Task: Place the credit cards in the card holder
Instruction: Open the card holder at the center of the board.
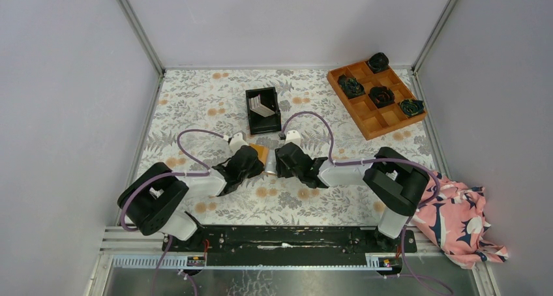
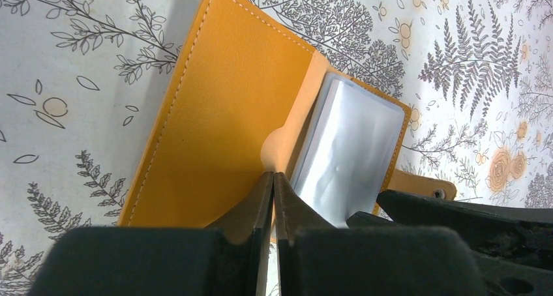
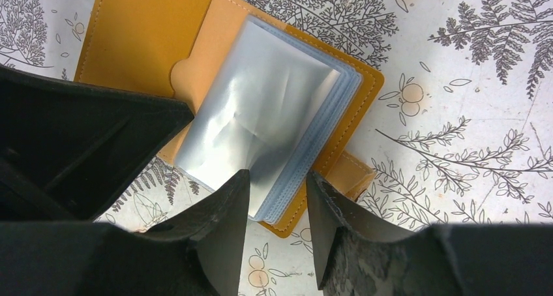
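- Location first: the small orange-tan leather bifold card holder (image 2: 222,113) lies open and flat on the fern-and-flower printed tablecloth (image 1: 215,100). It sits midway between the two arms, with its stack of clear plastic sleeves (image 3: 261,113) facing up.
- Black jaws of the left gripper (image 2: 274,192) are nearly together. They press down on the holder's orange inner flap by the spine, which keeps that cover pinned open.
- Jaws of the right gripper (image 3: 277,198) stand about half apart and straddle the near corner of the sleeve stack. Nothing looks clamped between them, and they carry no card.
- The thin pale grey and silvery credit cards (image 1: 263,105) stand in the small black rectangular plastic bin (image 1: 250,117). The bin sits just beyond the holder, away from the arm bases and nearly in line with it.
- Relation that matters: the cards lie straight ahead of both grippers, about equally near to each. With the left one busy holding, the right looks freer to reach forward.
- The holder's open spread runs from arm to arm, with the sleeves on the right arm's side.
- No card shows in the top sleeve, so filling appears not yet begun.
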{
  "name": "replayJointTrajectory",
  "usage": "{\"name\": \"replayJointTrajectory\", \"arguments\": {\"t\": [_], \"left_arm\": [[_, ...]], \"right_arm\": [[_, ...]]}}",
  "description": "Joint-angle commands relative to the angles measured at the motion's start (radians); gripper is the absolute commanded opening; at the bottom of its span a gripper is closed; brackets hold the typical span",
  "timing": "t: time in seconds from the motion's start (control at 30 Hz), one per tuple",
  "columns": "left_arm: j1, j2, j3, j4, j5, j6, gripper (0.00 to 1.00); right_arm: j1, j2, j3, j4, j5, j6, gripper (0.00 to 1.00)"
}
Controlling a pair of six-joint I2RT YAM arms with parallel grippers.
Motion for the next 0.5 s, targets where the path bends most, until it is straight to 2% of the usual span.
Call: {"name": "replayJointTrajectory", "arguments": {"t": [0.0, 0.47], "left_arm": [[-0.029, 0.079, -0.066, -0.186, 0.051, 0.002, 0.09], [-0.063, 0.113, -0.065, -0.161, 0.056, -0.029, 0.08]], "right_arm": [[-0.011, -0.014, 0.029, -0.035, -0.025, 0.023, 0.44], [-0.048, -0.069, 0.014, 0.028, -0.069, 0.086, 0.43]]}}
